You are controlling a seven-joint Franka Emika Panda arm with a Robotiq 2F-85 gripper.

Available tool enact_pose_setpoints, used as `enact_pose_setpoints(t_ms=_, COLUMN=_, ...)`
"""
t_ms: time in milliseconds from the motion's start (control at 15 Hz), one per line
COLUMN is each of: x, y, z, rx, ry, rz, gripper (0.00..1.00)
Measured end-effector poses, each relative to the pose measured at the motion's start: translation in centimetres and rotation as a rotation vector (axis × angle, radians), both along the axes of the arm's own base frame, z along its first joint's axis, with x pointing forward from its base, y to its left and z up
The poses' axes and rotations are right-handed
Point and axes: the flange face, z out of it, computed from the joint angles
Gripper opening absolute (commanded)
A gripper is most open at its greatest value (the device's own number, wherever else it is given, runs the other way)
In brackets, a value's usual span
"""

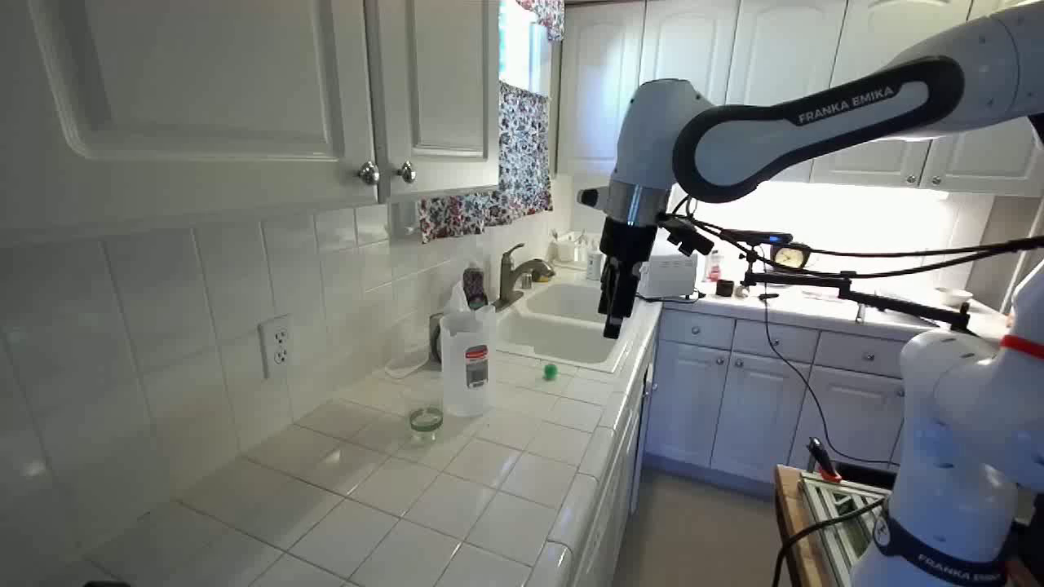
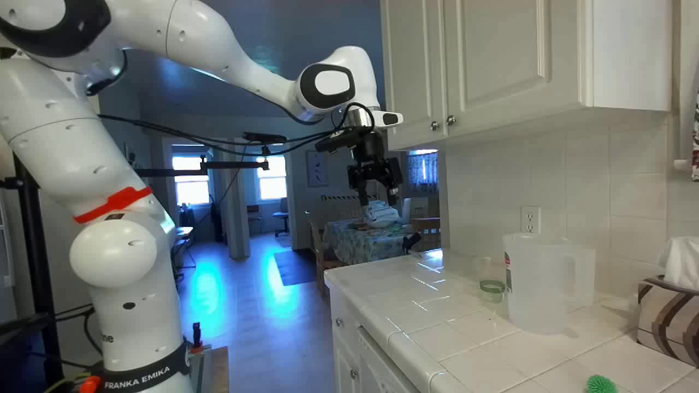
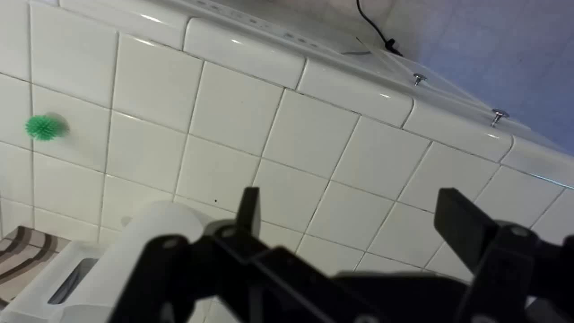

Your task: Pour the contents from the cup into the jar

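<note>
The cup (image 1: 425, 422), a short clear glass with a green rim or band, stands upright on the tiled counter; it also shows in an exterior view (image 2: 492, 291). The jar (image 1: 465, 387) (image 2: 538, 284) is a tall whitish translucent pitcher with a red label and a handle, upright beside the cup. The jar also shows at the lower left of the wrist view (image 3: 143, 251); the cup does not show there. My gripper (image 1: 613, 314) is open and empty, high above the counter's front edge and apart from both things (image 2: 378, 200). Its spread fingers show in the wrist view (image 3: 350, 193).
A green spiky ball (image 1: 550, 372) lies on the counter near the sink (image 1: 555, 338); it also shows in the wrist view (image 3: 43, 128). A tissue box (image 2: 669, 319) stands near the jar by the wall. Upper cabinets (image 2: 513, 60) overhang the counter. A faucet (image 1: 510, 281) rises behind the sink.
</note>
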Motion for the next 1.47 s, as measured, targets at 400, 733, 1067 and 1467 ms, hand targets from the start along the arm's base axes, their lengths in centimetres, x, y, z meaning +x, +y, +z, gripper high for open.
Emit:
enact_pose_setpoints(t_ms=400, x=0.0, y=0.0, z=0.0, rx=0.000, ry=0.000, rz=0.000, gripper=1.00)
enact_pose_setpoints(t_ms=733, x=0.0, y=-0.1, z=-0.1, rx=0.003, ry=0.007, rz=-0.019, gripper=1.00)
enact_pose_setpoints(t_ms=1067, x=1.2, y=-2.5, z=-0.7, rx=0.033, ry=0.038, rz=-0.280, gripper=1.00)
enact_pose_setpoints(t_ms=1467, x=4.1, y=-5.7, z=-1.1, rx=0.050, ry=-0.133, rz=-0.499, gripper=1.00)
